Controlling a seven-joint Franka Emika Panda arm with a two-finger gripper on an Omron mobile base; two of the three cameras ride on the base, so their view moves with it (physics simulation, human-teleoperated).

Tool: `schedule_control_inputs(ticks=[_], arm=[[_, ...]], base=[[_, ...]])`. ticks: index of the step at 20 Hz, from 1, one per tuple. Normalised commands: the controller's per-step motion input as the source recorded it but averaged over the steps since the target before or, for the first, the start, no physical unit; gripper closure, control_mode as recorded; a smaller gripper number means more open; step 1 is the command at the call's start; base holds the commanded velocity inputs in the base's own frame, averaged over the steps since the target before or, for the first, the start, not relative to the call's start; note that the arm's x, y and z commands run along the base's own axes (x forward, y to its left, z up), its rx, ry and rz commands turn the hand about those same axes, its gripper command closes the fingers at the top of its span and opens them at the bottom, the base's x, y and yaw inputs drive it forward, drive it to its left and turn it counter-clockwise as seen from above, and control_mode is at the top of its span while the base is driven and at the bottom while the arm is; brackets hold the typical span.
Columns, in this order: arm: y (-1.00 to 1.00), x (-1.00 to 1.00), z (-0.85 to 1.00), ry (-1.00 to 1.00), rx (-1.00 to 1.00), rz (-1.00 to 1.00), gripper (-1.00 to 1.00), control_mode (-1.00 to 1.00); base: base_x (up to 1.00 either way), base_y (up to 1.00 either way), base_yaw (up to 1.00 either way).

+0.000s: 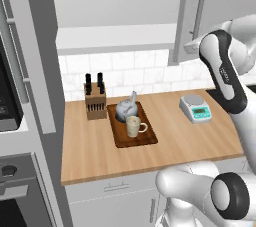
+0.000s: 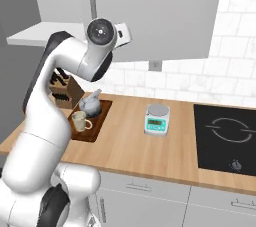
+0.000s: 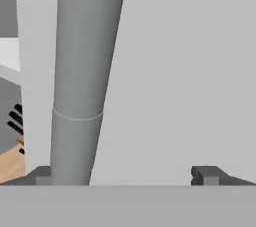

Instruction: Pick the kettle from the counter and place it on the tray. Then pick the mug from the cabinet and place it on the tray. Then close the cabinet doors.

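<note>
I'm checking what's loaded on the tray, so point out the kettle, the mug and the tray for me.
kettle (image 1: pixel 124 110), left base view, its rounded grey body.
mug (image 1: pixel 133 126), left base view, its cream side wall.
tray (image 1: pixel 142 140), left base view, bare dark-brown board near its front rim.

Glossy white rounded arm links (image 2: pixel 47 121), dark grey joint bands, round dark joint caps with pale centres behind the end effector (image 3: pixel 125 176), faint lettering on one dark link, two small dark square-ended fingertips (image 3: pixel 207 175)
</note>
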Motion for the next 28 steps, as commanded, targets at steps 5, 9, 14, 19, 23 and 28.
schedule_control_inputs(ticks=[5,9,14,19,23,28], arm=[[0.11,0.5,-0.22,0.0,-0.17,-0.13,-1.0,-1.0],[0.05,0.59,-0.18,0.0,-0.11,-0.17,-1.0,-1.0],[0.0,0.59,-0.2,0.0,-0.04,-0.18,-1.0,-1.0],[0.0,0.43,-0.28,0.0,-0.02,-0.17,-1.0,-1.0],[0.0,0.32,-0.31,0.0,0.0,-0.16,-1.0,-1.0],[0.0,0.34,-0.33,0.0,0.0,-0.15,-1.0,-1.0]], base=[[0.0,0.0,0.0],[0.0,0.0,0.0],[0.0,0.0,0.0],[0.0,0.0,0.0],[0.0,0.0,0.0],[0.0,0.0,0.0]])
